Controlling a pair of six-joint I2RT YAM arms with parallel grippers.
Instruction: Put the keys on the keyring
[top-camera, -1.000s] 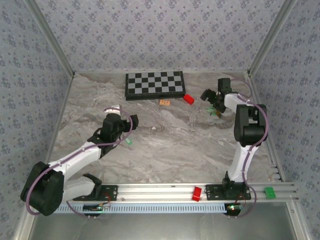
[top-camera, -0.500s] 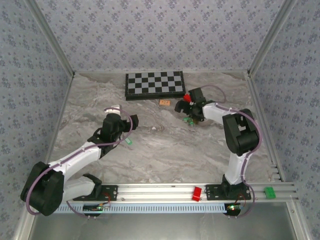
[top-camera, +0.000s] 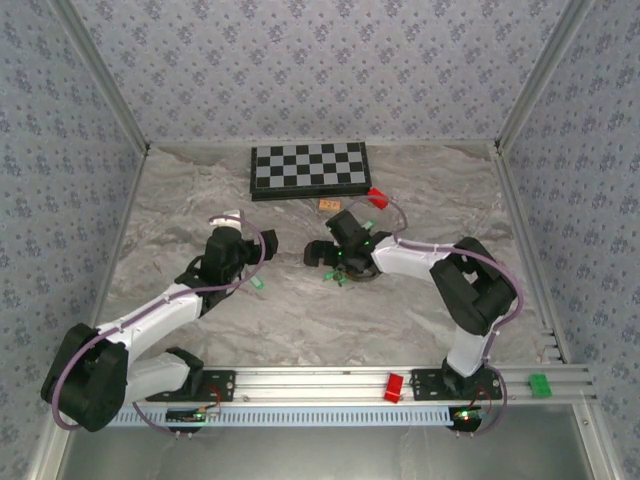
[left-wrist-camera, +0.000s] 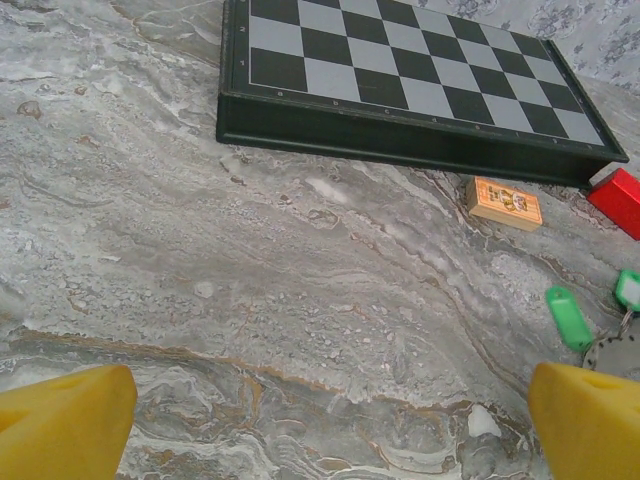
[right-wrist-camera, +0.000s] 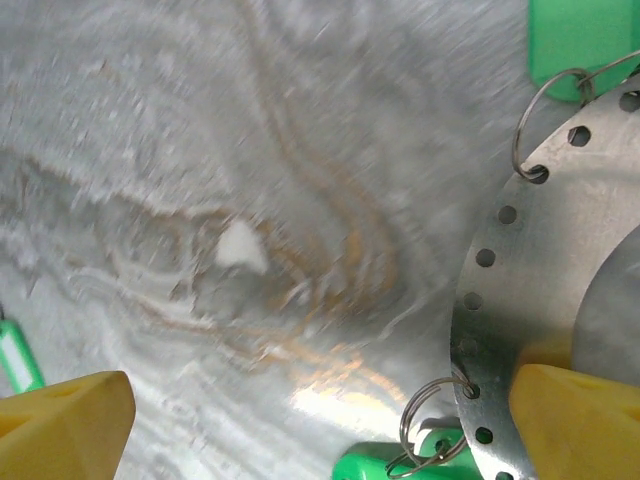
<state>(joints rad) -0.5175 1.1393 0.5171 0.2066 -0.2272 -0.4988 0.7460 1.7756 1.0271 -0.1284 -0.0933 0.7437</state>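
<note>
1. On the marble worktop (top-camera: 180, 210), seen from above, lie one chessboard (top-camera: 310, 168), one orange tile (top-camera: 330, 205) and one red block (top-camera: 378, 197). The near rail (top-camera: 300, 380) carries a second red block (top-camera: 394, 387) and one green block (top-camera: 540, 384).
2. Four green keys (right-wrist-camera: 585, 40) show under the right wrist. Three hang on small wire loops threaded through the keyring (right-wrist-camera: 510, 260), a flat silvery hoop pierced with holes.
3. The right hand (right-wrist-camera: 325, 420) is spread wide with nothing clamped. One yellow fingertip (right-wrist-camera: 585, 420) overlaps the hoop's band (whether they touch is unclear).
4. The left hand (left-wrist-camera: 320, 440) is also fully spread and empty, and the keyring lies near, to its right.
5. The tile bears dark marks too small to read.
</note>
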